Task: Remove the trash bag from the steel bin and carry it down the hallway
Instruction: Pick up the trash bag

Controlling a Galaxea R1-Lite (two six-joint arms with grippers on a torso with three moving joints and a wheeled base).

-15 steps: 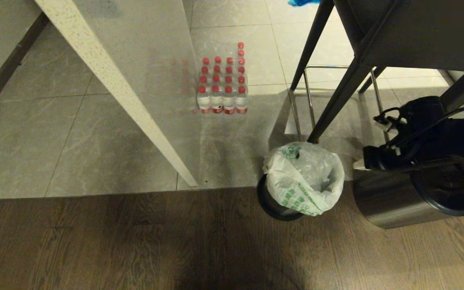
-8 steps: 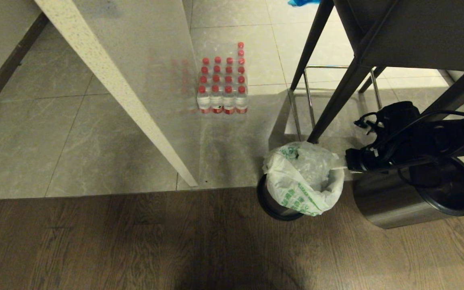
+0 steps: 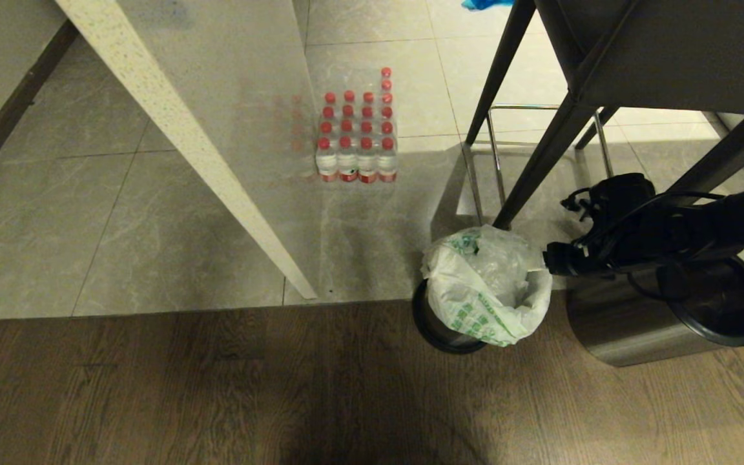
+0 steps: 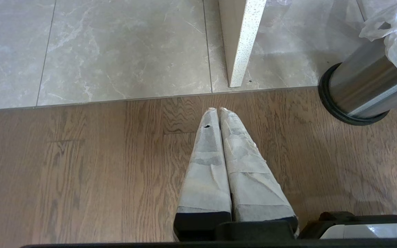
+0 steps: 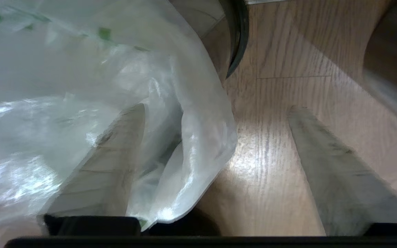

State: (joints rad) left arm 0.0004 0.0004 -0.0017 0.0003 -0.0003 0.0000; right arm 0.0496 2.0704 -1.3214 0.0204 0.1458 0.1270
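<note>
**Ana:** Plastic first: where is the bag (image 3: 485, 287) right now?

**Ben:** Seated in the bin (image 3: 440, 332), its printed edge folded over the rim on the near side. That bin stands on the wood floor (image 3: 217, 387) right at the seam with the tiles (image 3: 120, 226). So the lift-out is not done, and the carry down the hall has not begun.

**Ana:** What about the right gripper (image 3: 543, 265)?

**Ben:** It sits at the bag's right edge, coming in from the right over a second bin (image 3: 662, 323), which has no bag in it. The wrist view shows its two fingers spread wide: one finger (image 5: 115, 162) lies behind the film, seemingly inside the bag's mouth, and the other is outside over bare wood. The loose fold (image 5: 202, 131) hangs between them, but nothing is pinched.

**Ana:** And the left gripper (image 4: 218, 109)?

**Ben:** Parked low over the wood floor, well left of the bin, taped fingers pressed together on nothing.

**Ana:** So what remains?

**Ben:** Nearly everything, I'd judge: close on that edge, pull the bag up clear of the rim, then drive off with it. Thin film could slip or tear if only a little is caught.
</note>
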